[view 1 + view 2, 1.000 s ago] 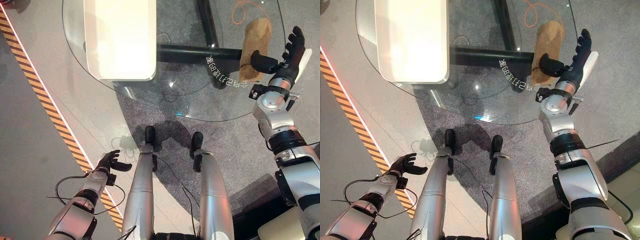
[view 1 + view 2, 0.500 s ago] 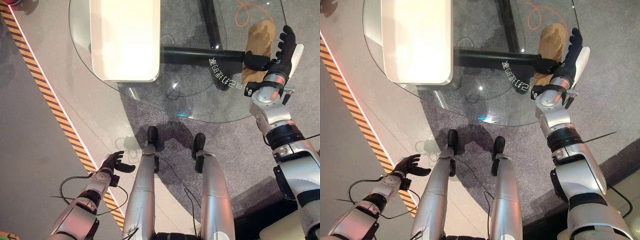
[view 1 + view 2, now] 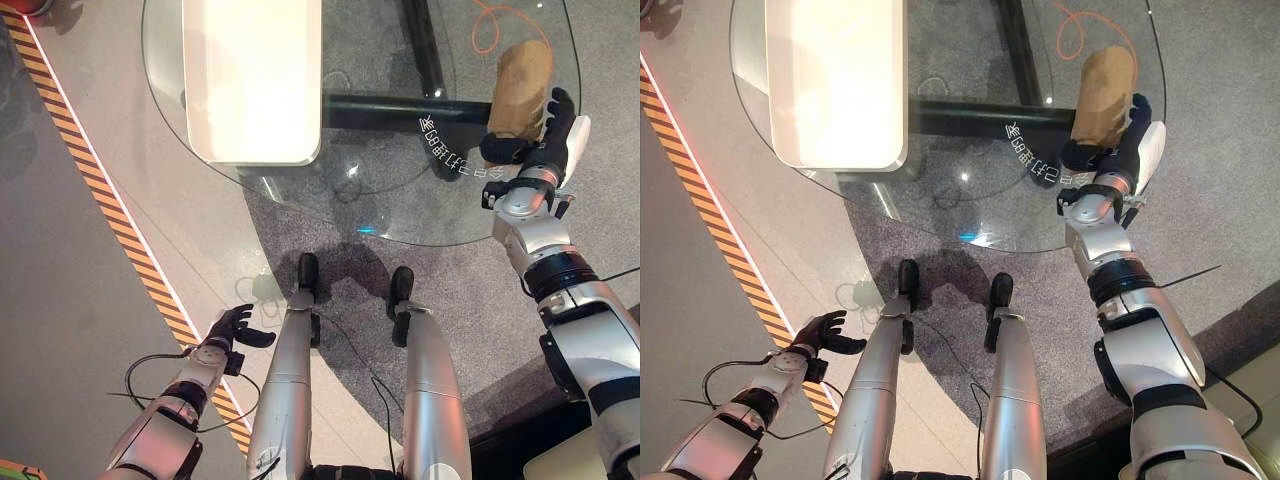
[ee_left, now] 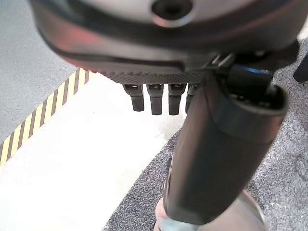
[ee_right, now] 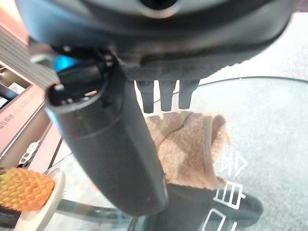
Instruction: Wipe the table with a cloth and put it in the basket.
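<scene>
Cloth (image 3: 522,88): tan, fleecy, lying on the round glass counter (image 3: 400,215) close to its right edge. Right hand (image 3: 545,130) rests at the cloth's near end, fingers straight, thumb out to the side; whether it touches the cloth cannot be told. Left hand (image 3: 232,327) hangs low over the floor, fingers loosely spread, holding nothing. White rectangular basket (image 3: 255,80) sits at the counter's far left, top cut off. Grey carpet (image 3: 330,220) and dark counter base (image 3: 400,110) show through the glass; striped floor tape (image 3: 110,220) runs left.
</scene>
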